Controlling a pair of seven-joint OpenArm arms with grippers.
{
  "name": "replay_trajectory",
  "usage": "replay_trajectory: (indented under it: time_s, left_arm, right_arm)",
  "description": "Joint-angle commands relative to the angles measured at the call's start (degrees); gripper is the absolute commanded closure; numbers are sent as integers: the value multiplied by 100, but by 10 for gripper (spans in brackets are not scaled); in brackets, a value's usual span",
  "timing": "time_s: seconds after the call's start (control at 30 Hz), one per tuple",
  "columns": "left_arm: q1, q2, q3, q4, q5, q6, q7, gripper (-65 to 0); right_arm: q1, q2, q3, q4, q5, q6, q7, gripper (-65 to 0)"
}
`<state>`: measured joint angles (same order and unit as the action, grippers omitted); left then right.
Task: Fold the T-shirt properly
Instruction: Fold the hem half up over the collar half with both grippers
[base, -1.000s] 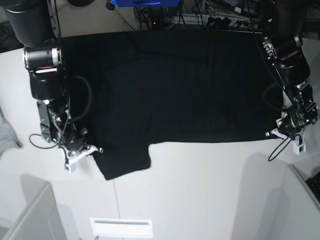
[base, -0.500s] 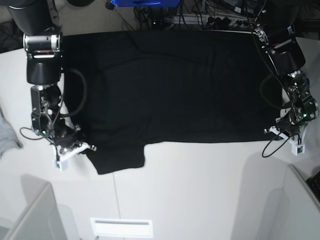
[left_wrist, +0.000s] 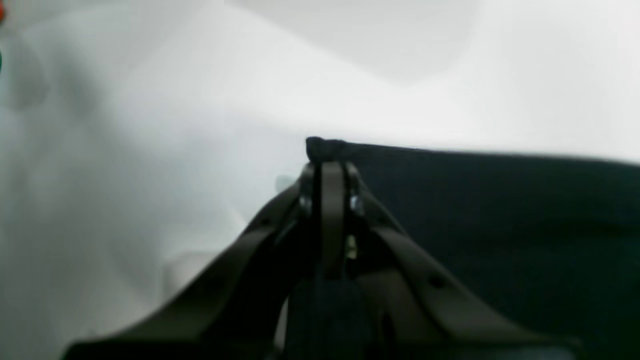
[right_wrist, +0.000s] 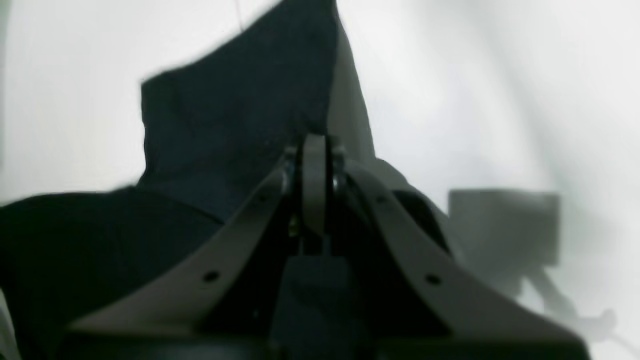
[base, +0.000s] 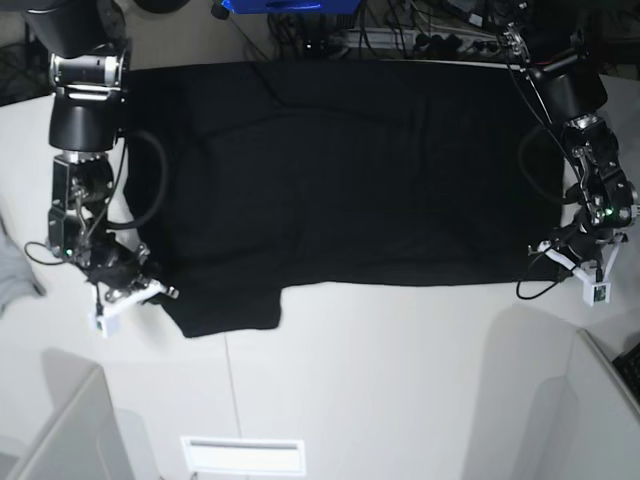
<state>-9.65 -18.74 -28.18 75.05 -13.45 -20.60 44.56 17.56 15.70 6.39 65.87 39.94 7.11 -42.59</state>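
Note:
The black T-shirt (base: 340, 170) lies spread plain side up across the white table, one sleeve (base: 225, 308) sticking out at its near left. My left gripper (base: 552, 262) is shut on the shirt's near right corner (left_wrist: 325, 146); the jaws are pressed together over the cloth. My right gripper (base: 165, 292) is shut on the cloth beside the sleeve; in the right wrist view the jaws are closed, with the sleeve (right_wrist: 240, 115) lying ahead of them. The print is hidden.
A small grey cloth scrap (base: 10, 268) lies at the left edge of the white table (base: 400, 380). Cables and a blue object (base: 275, 5) sit behind the table. Low white partitions stand at the near left and near right.
Both arms have risen a little. The right gripper slid left and up with the sleeve; the shirt's near edge has shifted slightly away and pulled straighter.

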Motion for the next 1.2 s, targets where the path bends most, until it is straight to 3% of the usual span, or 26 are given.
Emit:
replay_trajectory:
  time_s: [0.0, 0.13, 0.27, 0.47, 0.57, 0.73, 1.17]
  left_arm:
    - [-59, -108, -26, 175, -13, 7, -99, 0]
    - [81, -64, -26, 394, -365, 16, -64, 0]
    - [108, -73, -26, 482, -866, 42, 340, 0]
    - [416, -73, -61, 1062, -892, 42, 375, 0]
    - [503, -47, -404, 1265, -892, 34, 384, 0]
    - [521, -47, -799, 1344, -892, 16, 903, 0]
    - [873, -47, -782, 1854, -901, 7, 1017, 0]
  right_arm:
    - [121, 78, 33, 152, 54, 31, 8, 0]
    - [-29, 78, 33, 398, 80, 31, -71, 0]
    - [-81, 78, 33, 407, 80, 31, -71, 0]
    - [-336, 78, 33, 723, 80, 31, -71, 0]
    - [-451, 78, 33, 802, 80, 31, -71, 0]
    - [-697, 78, 77, 1119, 89, 31, -62, 0]
    - [-1224, -28, 745, 1778, 555, 31, -317, 0]
